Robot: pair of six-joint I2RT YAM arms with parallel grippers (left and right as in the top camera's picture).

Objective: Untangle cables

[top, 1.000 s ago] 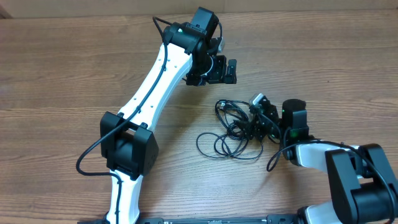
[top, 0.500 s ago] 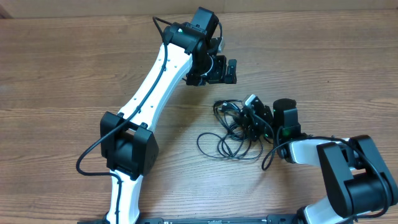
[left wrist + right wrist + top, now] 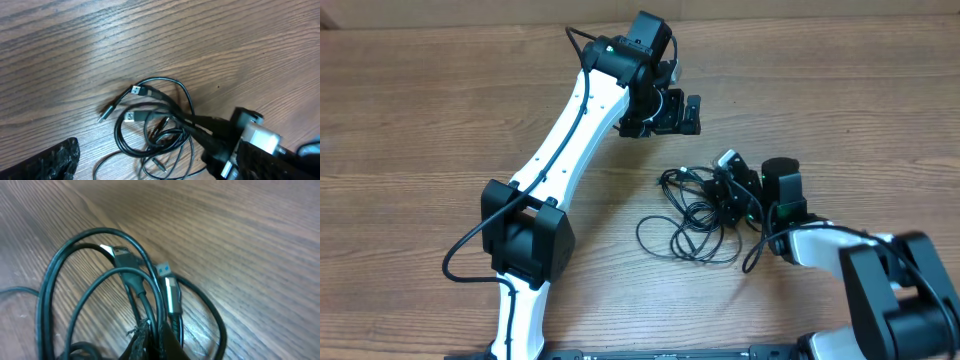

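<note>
**A bare wooden desk, one knot of cord, and the right hand has bitten in**

The wood-grain desk (image 3: pixel 420 120) carries only the cables (image 3: pixel 692 212). They form a loose knot of thin black loops lying right of centre. Their silver-tipped plug ends (image 3: pixel 135 91) poke out on the side away from the right hand (image 3: pixel 720 188). That hand sits at the knot's right edge, pressed together on a few strands where the loops cross. From its own wrist view the cords run straight down into the pinch. The left hand (image 3: pixel 682 112) hangs beyond the knot, well apart from it, spread wide and holding nothing.

I take this for the first grip of the job, since no cord is separated yet. The next move, as I judge it, calls for a gentle lift or pull to see which loops follow. Most likely the left hand must then come down to pin or take a plug end. That way the cords can be drawn apart rather than dragged as one lump.

A second ago the right hand stood open at the knot's edge. It has since slid a little inward and closed, and the upper loops have shifted slightly leftward. The left hand has not stirred.
</note>
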